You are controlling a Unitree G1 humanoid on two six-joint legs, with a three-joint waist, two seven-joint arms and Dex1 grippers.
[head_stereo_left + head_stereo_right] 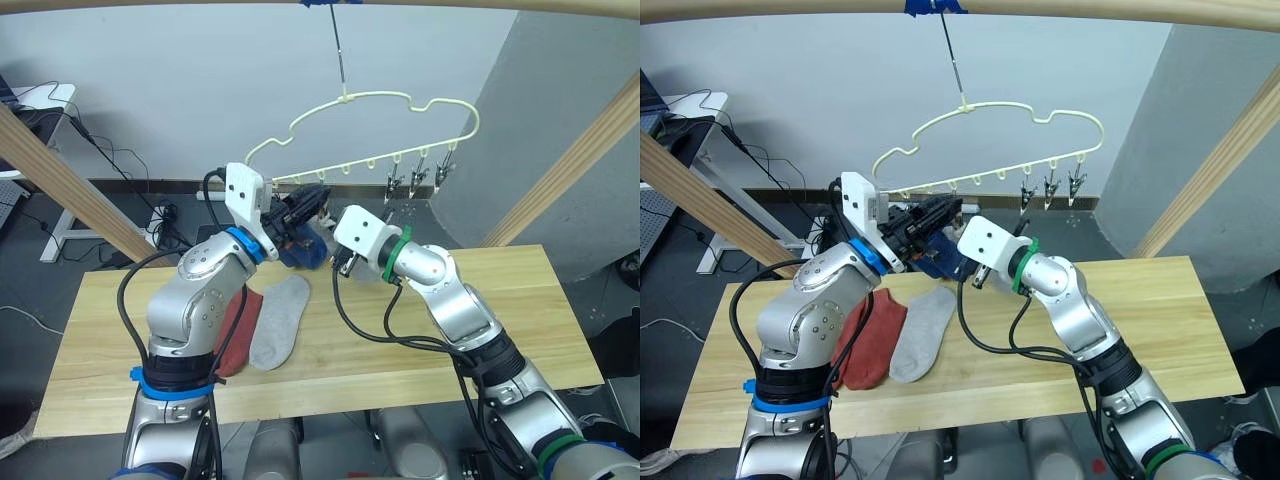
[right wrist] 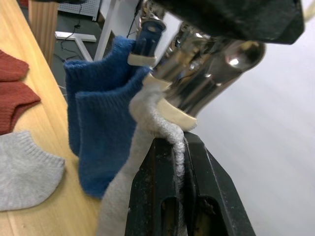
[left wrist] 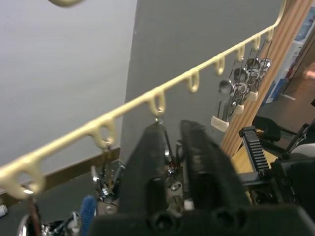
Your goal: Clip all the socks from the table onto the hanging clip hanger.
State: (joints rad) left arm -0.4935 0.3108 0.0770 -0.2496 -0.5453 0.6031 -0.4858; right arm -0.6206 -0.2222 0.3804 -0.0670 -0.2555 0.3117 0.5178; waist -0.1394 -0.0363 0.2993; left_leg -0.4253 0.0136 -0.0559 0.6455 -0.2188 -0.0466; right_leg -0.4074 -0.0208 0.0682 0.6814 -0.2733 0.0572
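The clip hanger (image 1: 370, 130) hangs from the wooden pole above the surface (image 1: 520, 320). The left claw (image 3: 171, 147) is up at its lower bar, fingers narrowed around a metal clip (image 3: 170, 169). The right claw (image 2: 179, 162) is pinched tight on a grey sock (image 2: 147, 147), holding its edge right at a clip's pads. Two blue socks (image 2: 98, 128) already hang clipped just beside it. Two rust-red socks (image 1: 872, 340) and another grey sock (image 1: 923, 330) lie side by side on the surface.
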